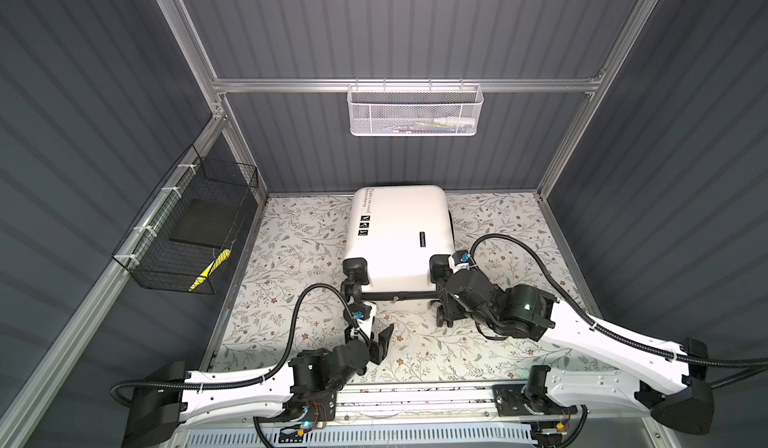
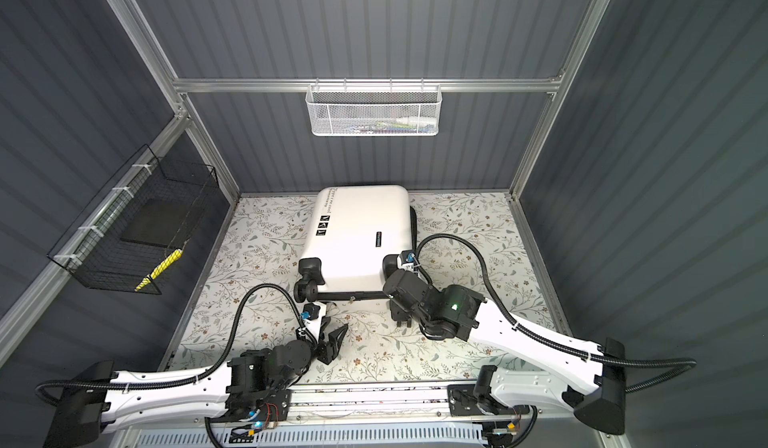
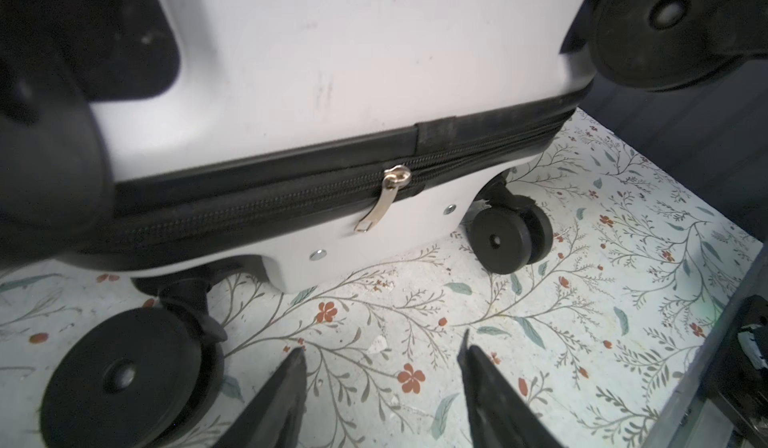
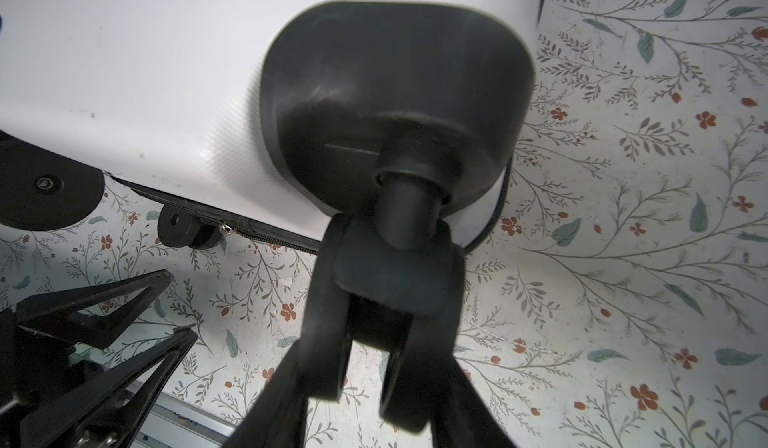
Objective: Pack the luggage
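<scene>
The white hard-shell luggage (image 1: 399, 238) (image 2: 357, 238) lies flat and zipped shut on the floral table, its black spinner wheels toward the front. My right gripper (image 1: 444, 315) (image 2: 401, 317) (image 4: 365, 383) is shut on the upper front-right twin wheel (image 4: 324, 300), one finger on each side of it. My left gripper (image 1: 383, 340) (image 2: 334, 340) (image 3: 382, 344) hovers open over the table, empty, just in front of the luggage's near edge. The silver zipper pull (image 3: 374, 209) (image 4: 225, 228) hangs from the black zipper band ahead of the left fingertips (image 3: 299, 354).
A white mesh basket (image 1: 415, 109) with a few small items hangs on the back rail. A black wire basket (image 1: 187, 230) on the left wall holds a dark flat pad and a yellow item. The aluminium base rail (image 1: 415, 396) runs along the table's front.
</scene>
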Motion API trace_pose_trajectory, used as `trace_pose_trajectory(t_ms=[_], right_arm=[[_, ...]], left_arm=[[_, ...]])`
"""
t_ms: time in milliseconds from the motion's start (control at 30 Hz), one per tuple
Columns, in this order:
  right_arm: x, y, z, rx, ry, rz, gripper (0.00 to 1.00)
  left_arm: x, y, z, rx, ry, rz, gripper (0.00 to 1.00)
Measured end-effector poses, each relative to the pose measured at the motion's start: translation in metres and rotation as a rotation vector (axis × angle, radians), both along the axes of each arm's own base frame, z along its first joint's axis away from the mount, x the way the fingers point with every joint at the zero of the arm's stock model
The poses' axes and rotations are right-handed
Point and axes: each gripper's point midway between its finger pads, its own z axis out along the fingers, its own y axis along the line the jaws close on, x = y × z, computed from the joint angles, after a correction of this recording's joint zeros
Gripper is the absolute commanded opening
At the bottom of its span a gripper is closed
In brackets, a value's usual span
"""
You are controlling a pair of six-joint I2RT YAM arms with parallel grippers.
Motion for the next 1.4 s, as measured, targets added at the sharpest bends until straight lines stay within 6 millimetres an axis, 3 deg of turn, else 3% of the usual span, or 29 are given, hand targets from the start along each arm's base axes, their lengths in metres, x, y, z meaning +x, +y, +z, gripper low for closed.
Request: trace_pose_trajectory(t_ms=[133, 367, 533, 967, 1400], right_arm=[[-0.001, -0.002, -0.004, -0.009, 0.005, -0.002, 0.15], [-0.001, -0.002, -0.004, 0.0, 0.001, -0.004, 0.15], [-0.001, -0.002, -0.005, 0.001, 0.0, -0.003, 0.15], [-0.001, -0.002, -0.006, 0.01, -0.004, -0.003, 0.15], [-0.001, -0.002, -0.007, 0.009, -0.004, -0.003, 0.15]], left_arm=[[0.0, -0.011, 0.008, -0.016, -0.054, -0.039, 0.63], [0.001, -0.021, -0.005, 0.047, -0.148, -0.09, 0.64], [0.007, -0.025, 0.003, 0.034, -0.212, -0.069, 0.65], [0.018, -0.017, -0.002, 0.02, -0.255, 0.014, 0.61], [0.047, -0.01, -0.016, 0.038, -0.231, 0.075, 0.6]])
